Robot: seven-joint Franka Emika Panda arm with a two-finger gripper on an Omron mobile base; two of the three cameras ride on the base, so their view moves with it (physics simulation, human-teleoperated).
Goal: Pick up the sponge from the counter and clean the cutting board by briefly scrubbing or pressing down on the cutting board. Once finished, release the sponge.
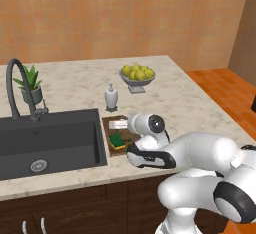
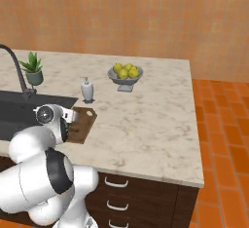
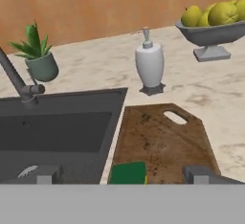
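The sponge [image 3: 128, 173], green on top with a thin yellow edge, lies on the near end of the dark brown cutting board [image 3: 162, 141], next to the sink. My gripper [image 3: 122, 175] is open right over it. Its two fingertips [image 3: 45, 174] stand wide apart, one over the sink's rim and one over the board, and neither touches the sponge. In the left base view the sponge [image 1: 117, 140] rests on the cutting board [image 1: 129, 137] just below my gripper [image 1: 119, 126]. The board lies on the beige marble counter [image 1: 185, 103].
The black sink [image 1: 45, 138] with its dark faucet [image 1: 15, 88] borders the board on the left. A white soap dispenser [image 3: 150, 64] stands just behind the board. Farther back are a potted plant [image 3: 39, 58] and a grey bowl of lemons [image 3: 210, 19].
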